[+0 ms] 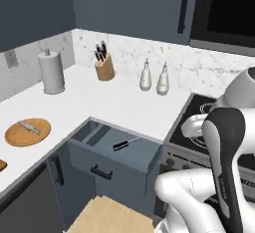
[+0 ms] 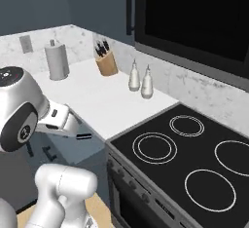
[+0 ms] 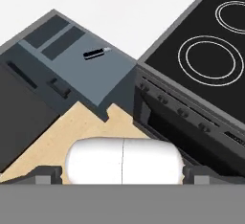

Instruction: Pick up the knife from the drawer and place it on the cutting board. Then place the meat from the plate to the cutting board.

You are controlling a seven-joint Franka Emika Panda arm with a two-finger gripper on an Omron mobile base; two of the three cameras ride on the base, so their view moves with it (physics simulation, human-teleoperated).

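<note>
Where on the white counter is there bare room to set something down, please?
Free: the wide stretch between the plate, the knife block and the open drawer. Crowded: the back wall, with the paper towel roll and two bottles.

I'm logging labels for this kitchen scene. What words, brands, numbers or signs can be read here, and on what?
None: nothing readable in any view.
The oven's control strip carries only dark knobs, no legible marks.
The two white bottles, the knife block and the paper towel roll are plain.
The knife in the drawer bears no visible brand.
</note>
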